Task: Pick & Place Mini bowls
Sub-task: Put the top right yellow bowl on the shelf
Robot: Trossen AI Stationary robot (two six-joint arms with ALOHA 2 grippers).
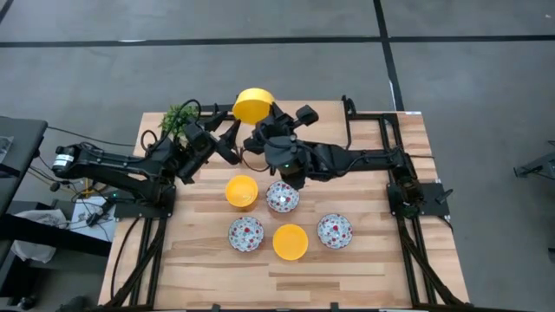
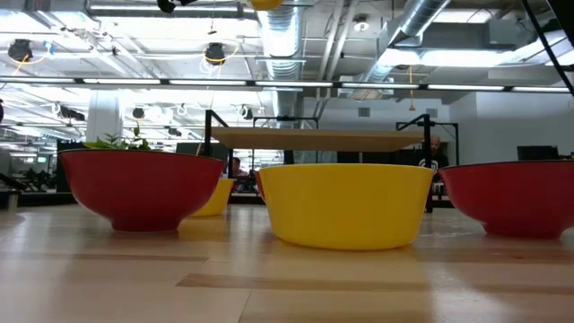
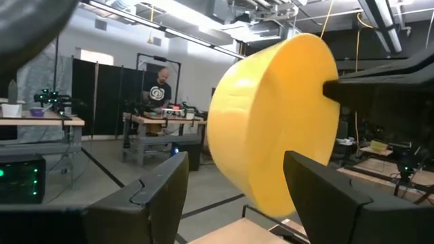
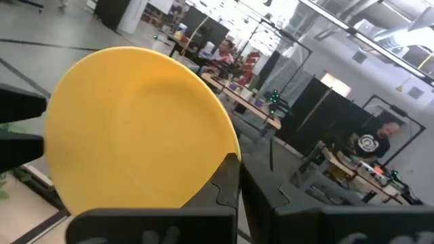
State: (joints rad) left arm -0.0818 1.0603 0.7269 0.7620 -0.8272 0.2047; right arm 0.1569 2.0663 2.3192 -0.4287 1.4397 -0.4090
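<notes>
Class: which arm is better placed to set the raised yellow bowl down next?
Probably the right: its gripper is shut on the yellow bowl's rim, high above the table. The left gripper is open, facing the bowl without holding it.

place: lab | evidence: exposed ceiling ducts (image 2: pixel 285 36); equipment workbenches (image 3: pixel 41 122); black partition screens (image 3: pixel 108 95)

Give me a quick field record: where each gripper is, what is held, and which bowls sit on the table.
right gripper: shut on the rim of the lifted yellow bowl, raised near the table's far edge
left gripper: open, facing that bowl's outer wall, not touching it
yellow bowls on table: two, and
patterned bowls on table: three
small green plant: far left corner, beside the left arm
table: light wood
</notes>
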